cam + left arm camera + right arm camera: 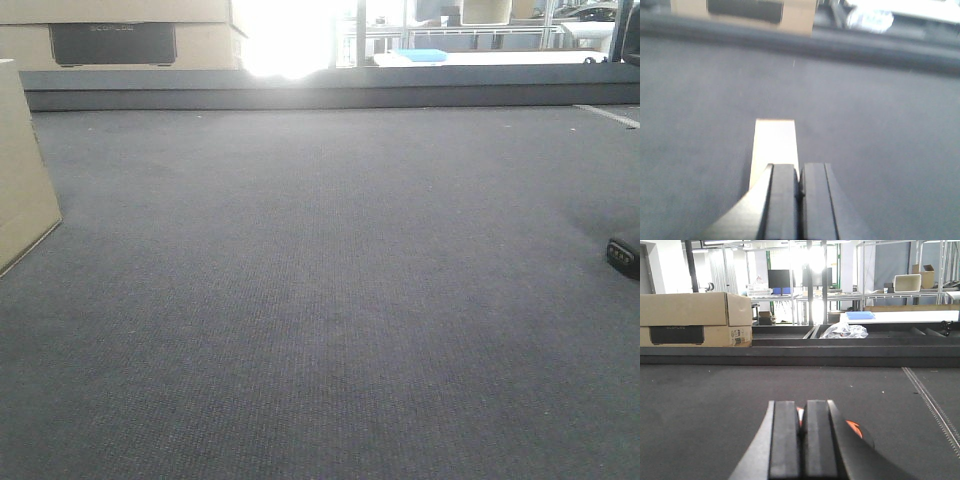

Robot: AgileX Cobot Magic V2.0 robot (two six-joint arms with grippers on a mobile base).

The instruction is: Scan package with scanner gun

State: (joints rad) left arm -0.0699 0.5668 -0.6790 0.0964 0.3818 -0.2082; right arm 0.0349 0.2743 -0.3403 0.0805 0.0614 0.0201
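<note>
Left gripper (799, 187) seen from its wrist camera with both black fingers (781, 200) pressed together, no gap between them, nothing caught there. Just past the fingertips, a pale tan face of the package (774, 145), partly hidden behind the fingers; contact with it impossible to confirm. In the front view, the same tan cardboard box (25, 170) at the far left edge, standing on the dark grey conveyor surface (320, 300), mostly cut off by the frame.

Right gripper (801, 430) likewise drawn together, black fingers (785, 437) side by side. Slivers of bright orange (854, 428) peeking out at the seam and to the right of the fingers, matching the scanner gun's handle; whether actually clamped, cannot tell. Small black object (624, 256) at the right edge of the front view, resting on the surface, too cropped to identify.

Beyond the belt's raised dark rim (800, 355), pale cartons with a dark panel (695, 320) stacked at the back left.
</note>
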